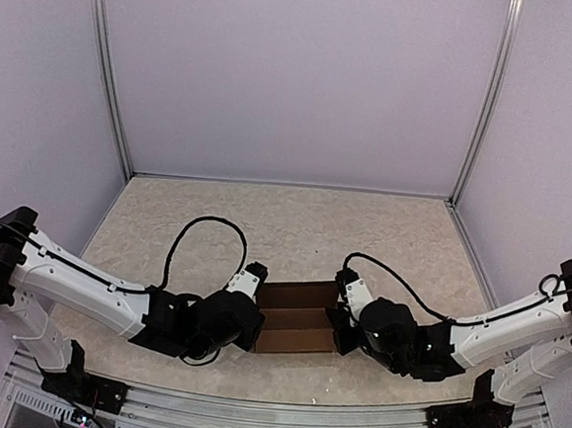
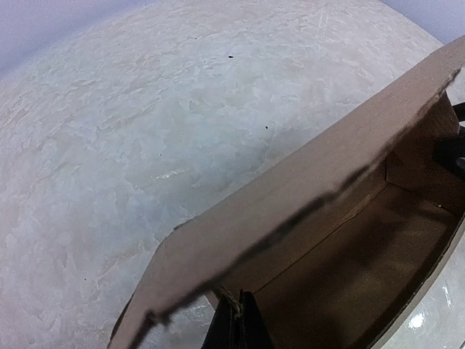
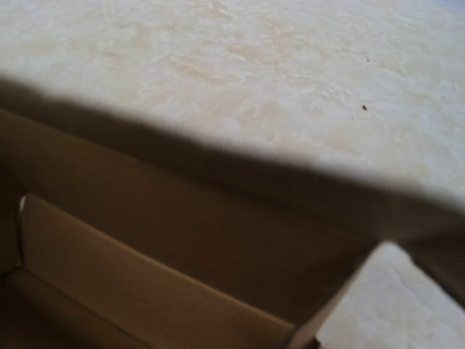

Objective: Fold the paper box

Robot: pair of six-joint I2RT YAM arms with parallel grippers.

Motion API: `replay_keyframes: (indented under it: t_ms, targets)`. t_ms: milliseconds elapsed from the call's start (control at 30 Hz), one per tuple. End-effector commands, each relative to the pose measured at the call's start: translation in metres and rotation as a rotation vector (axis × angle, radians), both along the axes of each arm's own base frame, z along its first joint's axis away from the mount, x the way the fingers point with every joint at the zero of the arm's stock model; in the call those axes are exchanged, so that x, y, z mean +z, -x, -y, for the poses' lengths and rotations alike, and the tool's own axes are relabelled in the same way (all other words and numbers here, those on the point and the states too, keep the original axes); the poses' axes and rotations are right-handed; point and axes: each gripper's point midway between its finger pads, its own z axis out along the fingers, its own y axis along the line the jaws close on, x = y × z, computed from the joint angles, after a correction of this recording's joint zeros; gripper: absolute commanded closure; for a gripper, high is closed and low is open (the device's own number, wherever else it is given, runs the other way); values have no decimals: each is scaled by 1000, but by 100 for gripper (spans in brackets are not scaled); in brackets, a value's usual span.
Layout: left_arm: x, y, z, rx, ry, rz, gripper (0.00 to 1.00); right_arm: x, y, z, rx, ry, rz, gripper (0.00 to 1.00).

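The paper box [image 1: 298, 319] is a plain brown, partly formed carton lying on the table between my two grippers, its open inside facing up. My left gripper [image 1: 255, 323] is at the box's left end. In the left wrist view its dark fingers [image 2: 242, 326] are pressed together on a thin wall edge of the box [image 2: 327, 189], with a long flap raised above them. My right gripper [image 1: 341, 327] is at the box's right end. The right wrist view shows the box's inner walls [image 3: 182, 240] up close and the table top beyond; its fingers are hidden.
The beige speckled table [image 1: 295, 225] stretches behind the box to the purple back wall. Metal frame posts [image 1: 113, 81] stand at the back corners. An aluminium rail [image 1: 270, 411] with the arm bases runs along the near edge.
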Motion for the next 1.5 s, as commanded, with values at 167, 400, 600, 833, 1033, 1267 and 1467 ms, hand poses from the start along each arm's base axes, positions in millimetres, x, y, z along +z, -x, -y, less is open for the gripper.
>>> replay_keyframes:
  t_ms: [167,400,600,833,1033,1267,1467]
  targets:
    - [-22,5,-5,31,-50,-31,100,9,15,20,15,-41,-16,64]
    - [-20,1,-11,64,-57,-10,100,18,23,39,20,-59,-28,59]
    - [-16,-2,-16,94,-57,16,100,29,33,54,55,-82,-32,56]
    - [-11,-9,-23,157,-36,91,100,42,42,56,107,-75,-50,56]
    - [-6,-17,-22,182,-11,176,100,69,45,41,173,-98,-21,56]
    - [5,-25,-8,167,13,257,100,92,35,24,174,-67,29,62]
    - [4,-35,3,155,20,310,100,101,21,15,137,-56,65,66]
